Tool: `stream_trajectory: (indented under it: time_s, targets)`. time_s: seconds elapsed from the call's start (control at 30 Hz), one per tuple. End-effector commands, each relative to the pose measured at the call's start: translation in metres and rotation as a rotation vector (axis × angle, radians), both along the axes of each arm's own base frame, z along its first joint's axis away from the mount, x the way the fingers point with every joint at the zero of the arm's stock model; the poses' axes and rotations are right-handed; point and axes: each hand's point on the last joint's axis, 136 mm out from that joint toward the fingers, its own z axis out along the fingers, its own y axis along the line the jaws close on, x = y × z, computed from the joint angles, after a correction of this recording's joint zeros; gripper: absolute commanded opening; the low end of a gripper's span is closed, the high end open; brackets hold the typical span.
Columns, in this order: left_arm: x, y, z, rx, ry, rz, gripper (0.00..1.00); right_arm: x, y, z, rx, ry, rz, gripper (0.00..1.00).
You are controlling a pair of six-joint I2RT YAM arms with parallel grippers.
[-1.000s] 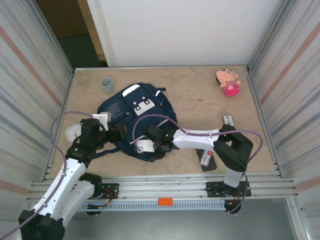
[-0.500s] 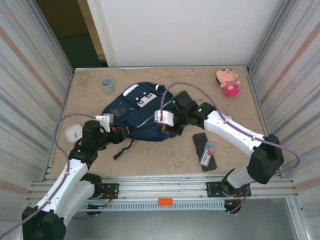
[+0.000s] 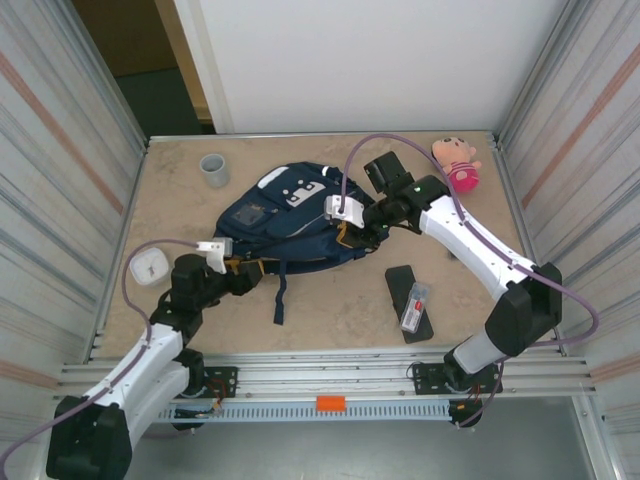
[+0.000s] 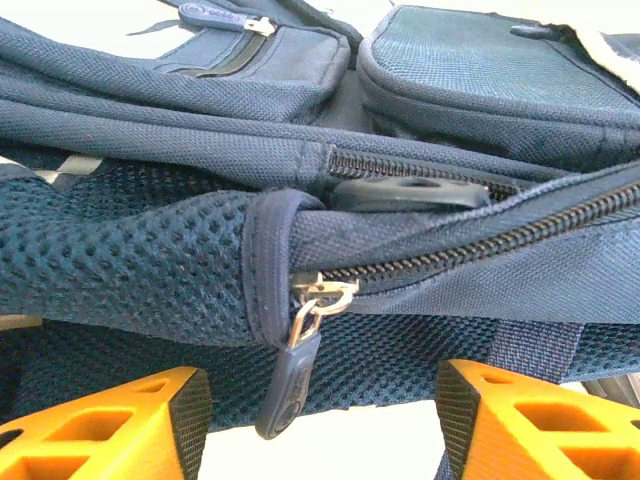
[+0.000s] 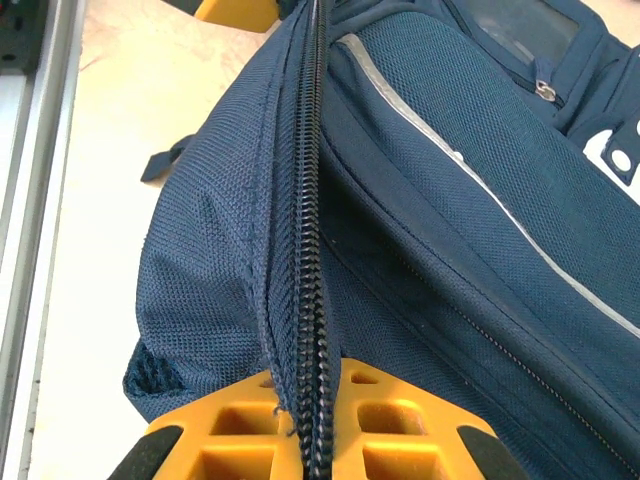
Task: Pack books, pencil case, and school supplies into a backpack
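Slumping across the middle of the tabletop, the backpack [image 3: 275,222] looks soft and floppy: light fabric that folds wherever it is pulled, with no stiffness to hold its mouth open. I would guess a grip on loose cloth just drags the whole bag, so the firm places to take it are the zip seam and the small zip pull [image 4: 292,375].

The right pincer [image 3: 352,228] is at the bag's right side, its jaws together and clamped on the zip seam [image 5: 312,250]; in the wrist view the teeth run straight down between the orange pads.

The left pincer [image 3: 243,270] sits at the bag's near-left edge with its jaws apart, holding nothing. Its wrist view shows the orange fingers [image 4: 120,425] on either side of the hanging pull, close to it but not closed on it. The zip there looks shut, so I judge opening the bag is the step in hand, one side held while the other draws the pull.

A dark strap [image 3: 280,295] trails toward the near edge. The black case [image 3: 400,285] lies near and to the right of the bag, the whitish packet [image 3: 415,305] resting on it.
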Motion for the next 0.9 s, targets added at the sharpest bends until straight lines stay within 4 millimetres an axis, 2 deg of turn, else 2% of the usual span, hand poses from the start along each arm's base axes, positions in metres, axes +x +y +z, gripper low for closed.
stream_trajectory:
  time_s: [0.0, 0.1, 0.2, 0.27, 0.53, 0.67, 0.77, 0.87]
  targets:
    - [0.002, -0.006, 0.009, -0.013, -0.086, -0.018, 0.61, 0.007, 0.013, 0.036, 0.105, -0.064, 0.039, 0.0]
    - [0.004, -0.007, 0.004, 0.021, -0.105, -0.023, 0.54, 0.007, 0.016, 0.038, 0.118, -0.061, 0.047, 0.0]
    - [0.008, -0.007, 0.001, 0.047, -0.119, -0.021, 0.35, 0.009, 0.018, 0.042, 0.133, -0.07, 0.044, 0.0]
    - [0.011, -0.007, 0.001, 0.063, -0.127, -0.025, 0.28, 0.009, 0.019, 0.043, 0.14, -0.074, 0.041, 0.0]
    - [0.017, -0.011, 0.011, 0.107, -0.178, -0.062, 0.19, 0.01, 0.017, 0.039, 0.125, -0.073, 0.027, 0.0]
    - [0.018, -0.009, 0.014, 0.131, -0.193, -0.063, 0.1, 0.009, 0.017, 0.038, 0.137, -0.075, 0.026, 0.0]
    - [0.016, -0.016, 0.019, 0.126, -0.216, -0.11, 0.01, 0.009, 0.015, 0.034, 0.124, -0.068, 0.013, 0.0]
    - [0.009, -0.027, 0.028, 0.105, -0.235, -0.188, 0.0, 0.015, 0.013, 0.028, 0.109, -0.071, -0.024, 0.0]
